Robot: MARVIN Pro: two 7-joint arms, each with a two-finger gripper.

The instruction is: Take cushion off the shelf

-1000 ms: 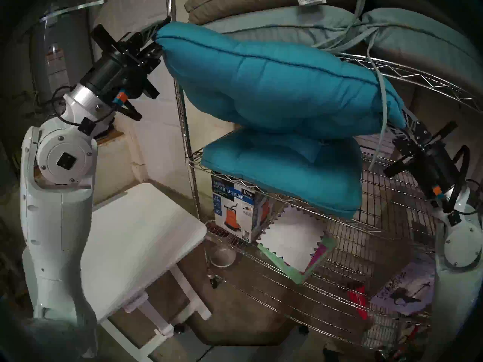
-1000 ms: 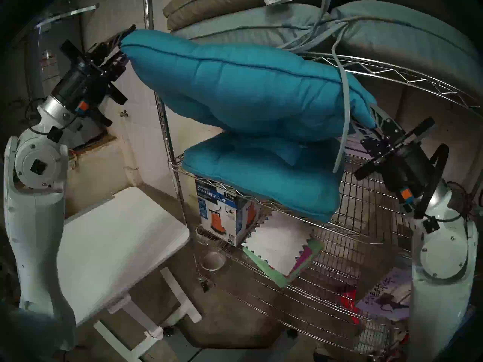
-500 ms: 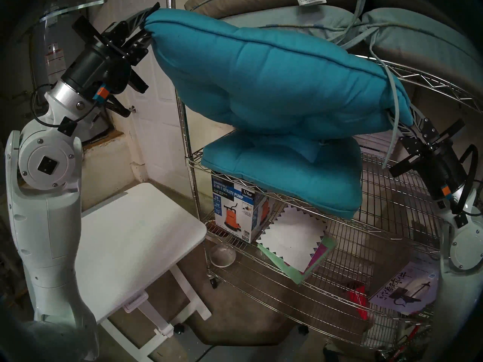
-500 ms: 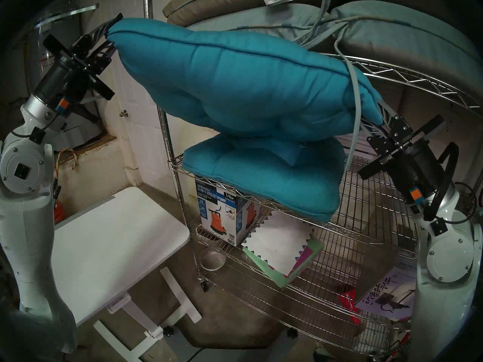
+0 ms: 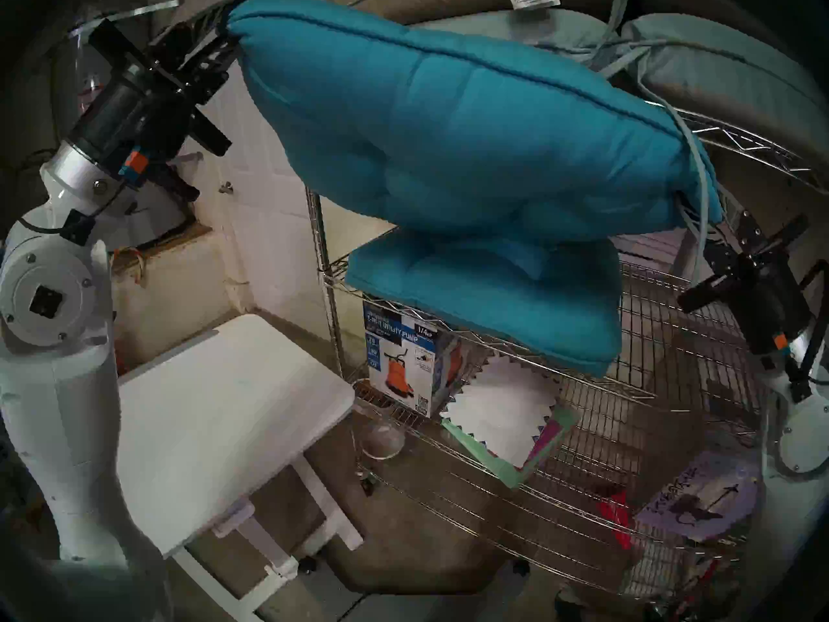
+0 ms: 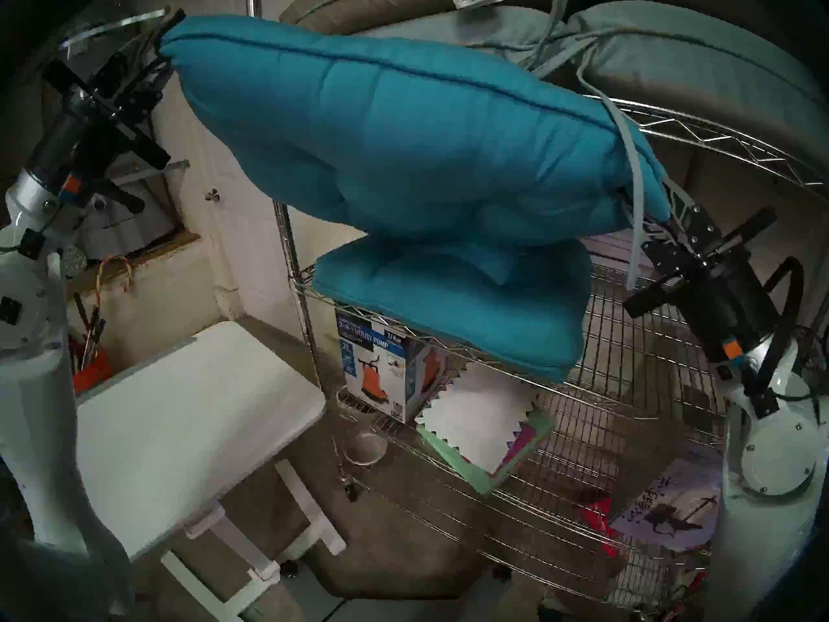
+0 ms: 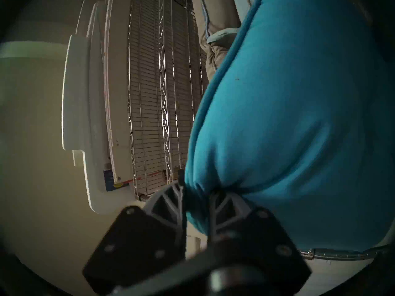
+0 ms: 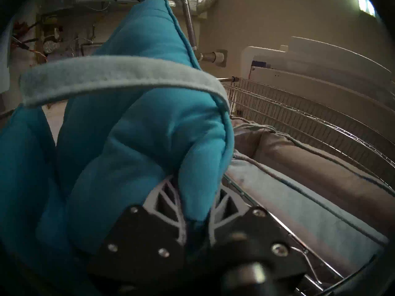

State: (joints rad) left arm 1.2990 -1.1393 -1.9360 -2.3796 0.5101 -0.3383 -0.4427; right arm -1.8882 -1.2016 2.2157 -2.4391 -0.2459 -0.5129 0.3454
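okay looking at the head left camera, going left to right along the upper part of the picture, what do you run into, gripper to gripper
left gripper pinching one corner → held teal cushion → pale blue tie strap draped over its right end → right gripper pinching the other corner.

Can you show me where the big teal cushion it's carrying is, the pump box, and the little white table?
teal cushion [image 5: 471, 127], head left view, middle of its broad face.
pump box [image 5: 400, 365], head left view, printed front panel.
white table [image 5: 224, 419], head left view, bare middle of its top.
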